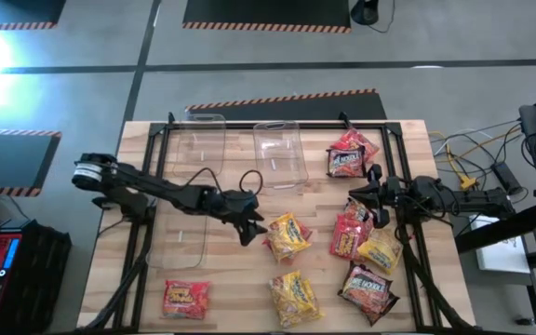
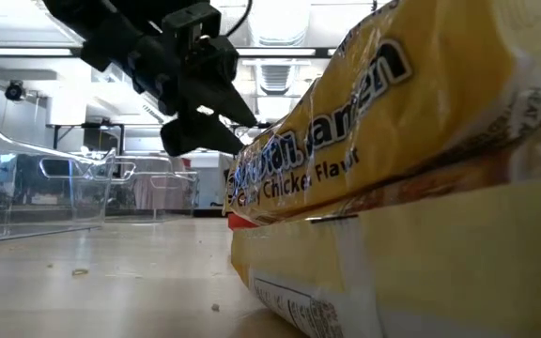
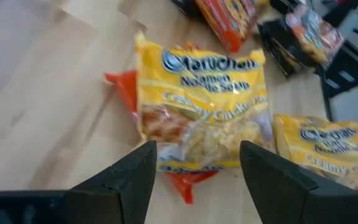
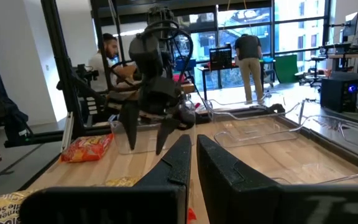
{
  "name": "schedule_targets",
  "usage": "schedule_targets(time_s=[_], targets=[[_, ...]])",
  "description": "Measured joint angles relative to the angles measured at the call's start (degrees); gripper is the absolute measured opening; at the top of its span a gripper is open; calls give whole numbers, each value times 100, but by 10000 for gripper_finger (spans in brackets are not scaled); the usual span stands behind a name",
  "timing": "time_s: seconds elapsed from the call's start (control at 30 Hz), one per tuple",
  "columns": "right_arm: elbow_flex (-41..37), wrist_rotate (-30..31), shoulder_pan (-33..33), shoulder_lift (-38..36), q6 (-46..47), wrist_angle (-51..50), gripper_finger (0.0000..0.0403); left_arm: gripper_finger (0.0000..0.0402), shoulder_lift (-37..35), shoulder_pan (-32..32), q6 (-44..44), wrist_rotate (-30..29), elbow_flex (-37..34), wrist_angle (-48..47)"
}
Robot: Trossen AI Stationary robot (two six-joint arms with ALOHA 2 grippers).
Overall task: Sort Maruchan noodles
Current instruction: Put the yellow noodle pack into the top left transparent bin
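Several Maruchan noodle packets lie flat on the wooden table. A yellow packet (image 1: 288, 234) (image 3: 201, 106) rests on top of a red one (image 3: 124, 87) near the middle. My left gripper (image 1: 249, 231) (image 3: 194, 180) hangs open just left of and above this yellow packet, slanting down, touching nothing. The low view shows it (image 2: 200, 117) clear of the table. My right gripper (image 1: 361, 193) (image 4: 194, 155) waits shut and level at the right side, above more packets (image 1: 352, 233).
Three clear bins (image 1: 203, 140) (image 1: 280, 154) (image 1: 180, 237) stand at the far and left parts of the table. Other packets lie at the far right (image 1: 349, 154), near right (image 1: 368, 288), near middle (image 1: 294, 296) and near left (image 1: 185, 298). People stand in the room beyond (image 4: 250, 62).
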Motion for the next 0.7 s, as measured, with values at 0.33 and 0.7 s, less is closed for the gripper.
schedule_targets(time_s=[0.33, 0.7], targets=[[0, 1, -2, 0, 0, -3, 18, 219, 473, 108, -297, 23, 78, 487], [0, 1, 0, 0, 0, -3, 18, 220, 647, 138, -946, -612, -130, 933]])
